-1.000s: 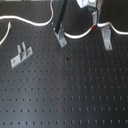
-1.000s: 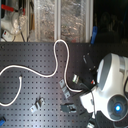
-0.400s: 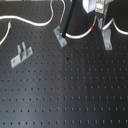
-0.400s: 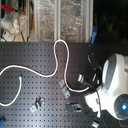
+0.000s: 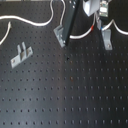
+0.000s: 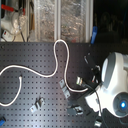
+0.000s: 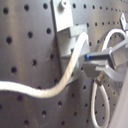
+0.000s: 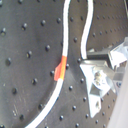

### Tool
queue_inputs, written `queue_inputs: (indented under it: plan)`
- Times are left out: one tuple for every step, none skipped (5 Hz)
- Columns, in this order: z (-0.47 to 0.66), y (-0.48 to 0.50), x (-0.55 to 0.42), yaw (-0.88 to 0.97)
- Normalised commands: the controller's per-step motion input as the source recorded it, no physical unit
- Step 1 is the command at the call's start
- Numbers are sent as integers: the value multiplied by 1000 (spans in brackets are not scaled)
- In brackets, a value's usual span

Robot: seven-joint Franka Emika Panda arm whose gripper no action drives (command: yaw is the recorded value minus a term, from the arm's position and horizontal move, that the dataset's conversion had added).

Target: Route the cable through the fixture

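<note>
Black perforated board (image 5: 65, 95) lies nearest to you in the first exterior view. On it, well to the first exterior view's left of the fixture (image 5: 106, 39), stands the low bracket with two posts (image 5: 20, 54). Farther back, between the bracket and the fixture, you see the slanted clip (image 5: 60, 36). The fixture stands upright, and the red band (image 5: 95, 30) of the cable (image 8: 89, 20) is just beside its forked top. The gripper (image 5: 98, 10) hangs just above the fixture. You cannot tell whether its jaws are closed on the cable, because the pictures are too blurred. In the second wrist view the cable with its red band runs close beside the gripper. Beyond the fixture the cable goes in loose waves along the far edge of the board.
</note>
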Motion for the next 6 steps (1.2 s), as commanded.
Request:
queue_inputs:
  plan:
    - [82, -73, 49, -751]
    - [20, -42, 45, -668]
    - [31, -48, -67, -274]
    - [60, -86, -243, 0]
    - [-1, 92, 14, -149]
    - [105, -81, -268, -331]
